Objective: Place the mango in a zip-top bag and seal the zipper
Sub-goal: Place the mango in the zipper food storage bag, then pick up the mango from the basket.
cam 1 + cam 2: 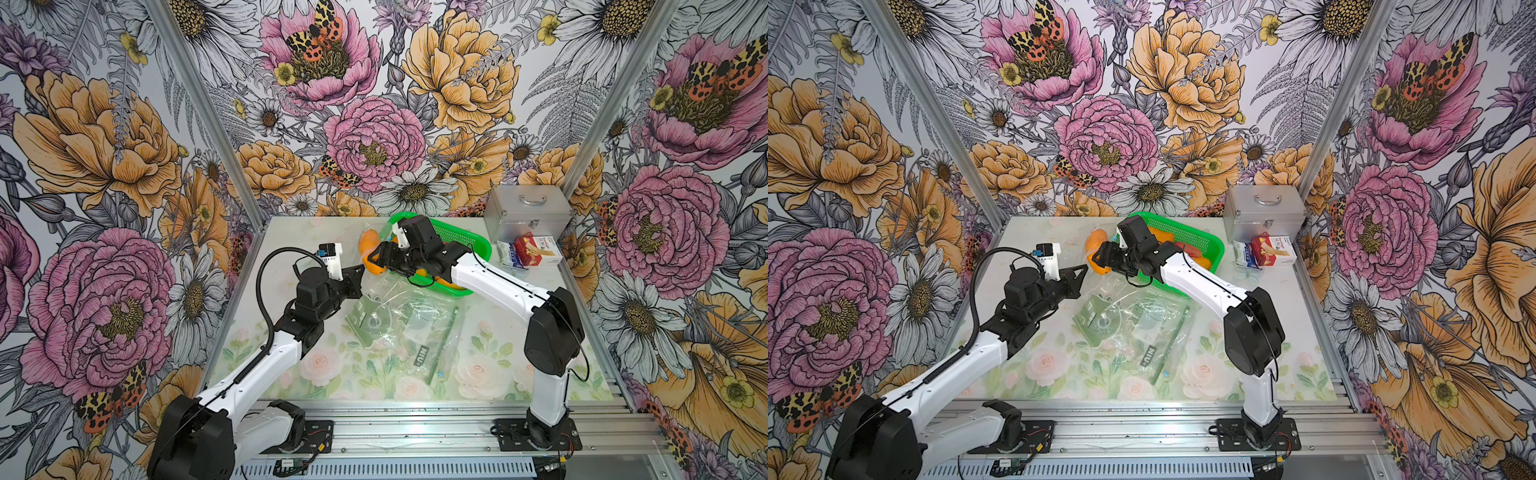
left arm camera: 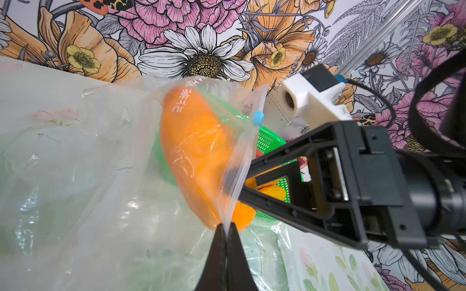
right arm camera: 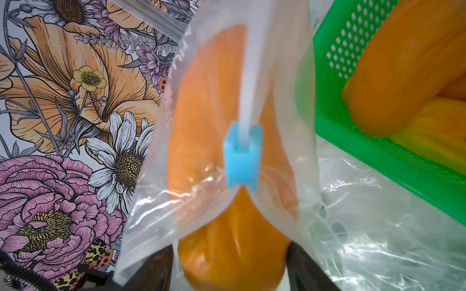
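Note:
The orange mango (image 1: 369,249) (image 1: 1095,249) is up off the table, mostly inside a clear zip-top bag (image 2: 113,176) (image 3: 156,201). Its near end pokes out of the bag's mouth (image 3: 232,257). The blue slider (image 2: 258,118) (image 3: 242,156) sits partway along the zipper, which is parted below it around the fruit. My left gripper (image 2: 227,226) (image 1: 362,270) is shut on the bag's rim beside the mango. My right gripper (image 3: 230,248) (image 1: 374,257) straddles the mango's near end, its fingers (image 3: 156,267) wide apart and thinly gapped from the fruit on one side.
A green basket (image 1: 478,241) (image 3: 353,141) with more orange and yellow fruit stands right behind the right gripper. A pile of other clear bags (image 1: 407,324) lies mid-table. A metal case (image 1: 528,212) and a red box (image 1: 536,249) stand at the back right.

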`<state>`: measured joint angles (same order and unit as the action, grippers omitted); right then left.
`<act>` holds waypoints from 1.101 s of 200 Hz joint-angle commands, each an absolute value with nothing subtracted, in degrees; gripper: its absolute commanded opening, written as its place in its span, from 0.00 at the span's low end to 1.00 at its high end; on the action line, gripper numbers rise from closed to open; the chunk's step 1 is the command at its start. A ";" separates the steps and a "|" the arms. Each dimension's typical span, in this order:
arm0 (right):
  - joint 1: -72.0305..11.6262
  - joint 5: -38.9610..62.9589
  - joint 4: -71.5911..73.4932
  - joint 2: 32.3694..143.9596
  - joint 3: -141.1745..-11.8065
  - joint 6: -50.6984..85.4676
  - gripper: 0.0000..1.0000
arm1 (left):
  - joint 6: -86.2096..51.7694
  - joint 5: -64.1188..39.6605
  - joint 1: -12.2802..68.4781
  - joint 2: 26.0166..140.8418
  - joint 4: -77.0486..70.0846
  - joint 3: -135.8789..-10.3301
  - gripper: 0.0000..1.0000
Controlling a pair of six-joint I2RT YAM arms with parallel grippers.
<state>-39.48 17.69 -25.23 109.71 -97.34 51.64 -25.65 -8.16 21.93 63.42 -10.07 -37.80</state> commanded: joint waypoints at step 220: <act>-28.45 1.81 -31.90 119.44 -110.44 40.99 0.99 | -28.01 -6.52 17.52 61.99 -9.39 -38.32 0.00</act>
